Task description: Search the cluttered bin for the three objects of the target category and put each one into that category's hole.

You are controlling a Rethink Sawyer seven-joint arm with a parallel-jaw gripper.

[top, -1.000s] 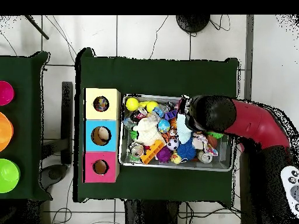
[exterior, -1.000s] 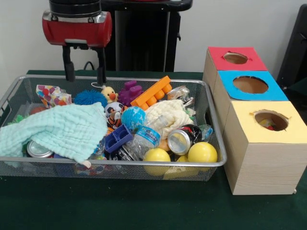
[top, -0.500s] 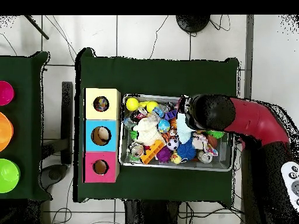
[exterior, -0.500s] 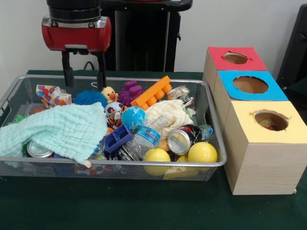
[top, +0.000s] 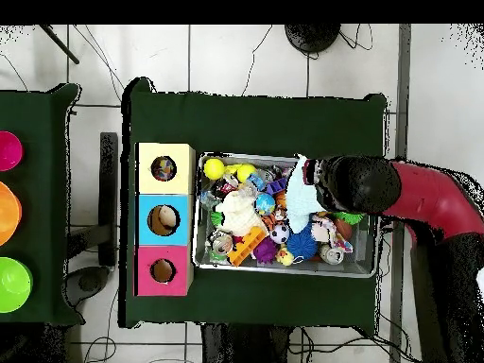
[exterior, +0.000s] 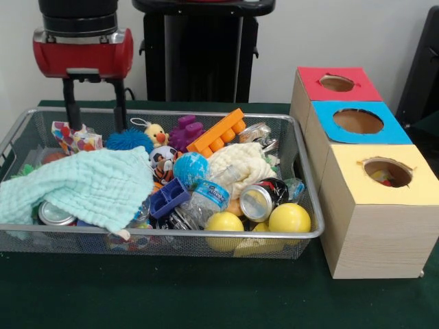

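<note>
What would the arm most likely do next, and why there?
Probably move further left above the basket, still open. The gripper hangs with its jaws open high above the mint-green cloth, toward the near side of the wire basket, nothing held. The polka-dot cloth lies uncovered beside the mint-green cloth, and it belongs in the yellow-topped box's hole.

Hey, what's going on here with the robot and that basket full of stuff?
The robot's gripper hangs open and empty over the near left part of the wire-mesh basket, high above the mint-green waffle cloth. It is not lined up to grab the polka-dot cloth, and it has not touched it. Beside the basket stand three boxes; something colourful already shows inside the hole of the yellow-topped box.
</note>
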